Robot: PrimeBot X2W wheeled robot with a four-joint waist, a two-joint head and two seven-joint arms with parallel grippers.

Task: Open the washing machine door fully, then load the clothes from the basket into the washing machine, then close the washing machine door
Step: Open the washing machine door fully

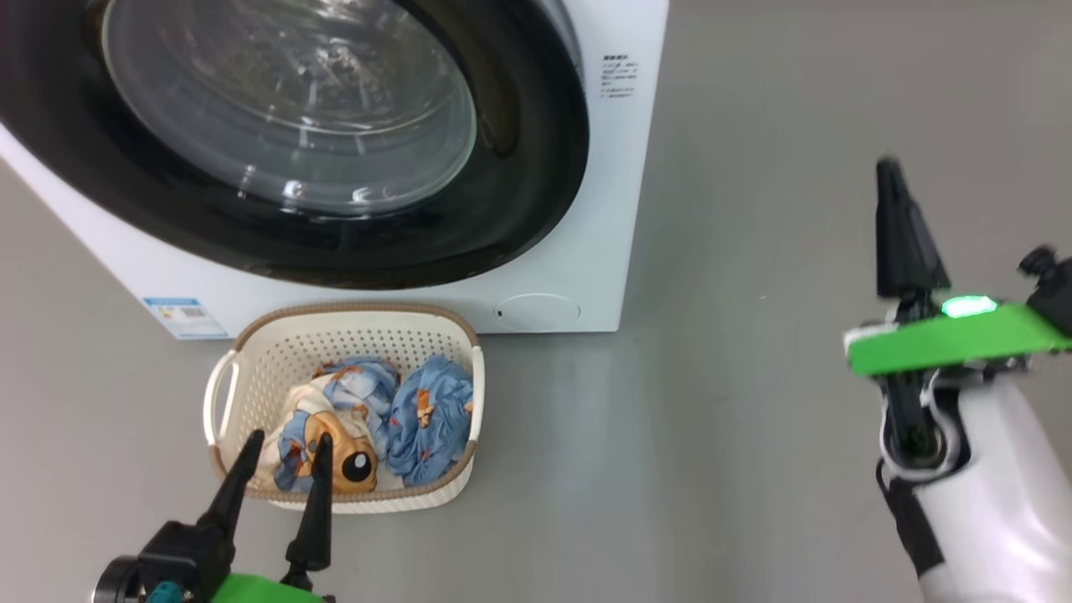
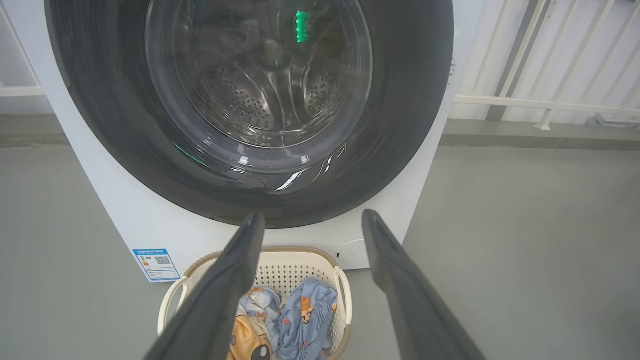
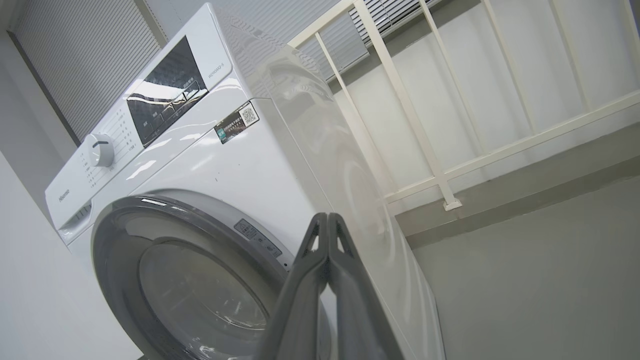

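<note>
The white washing machine stands ahead with its round black-rimmed glass door closed against its front. On the floor before it sits the cream basket, holding blue and cream clothes with orange dog prints. My left gripper hovers open over the basket's near edge, nothing between its fingers; in the left wrist view the open gripper points at the door above the basket. Off to the right of the machine, my right gripper is shut and empty, its fingers pressed together beside the washing machine.
Grey floor spreads to the right of the machine. A cream railing runs along the wall behind it. A blue label sticker marks the machine's lower left front.
</note>
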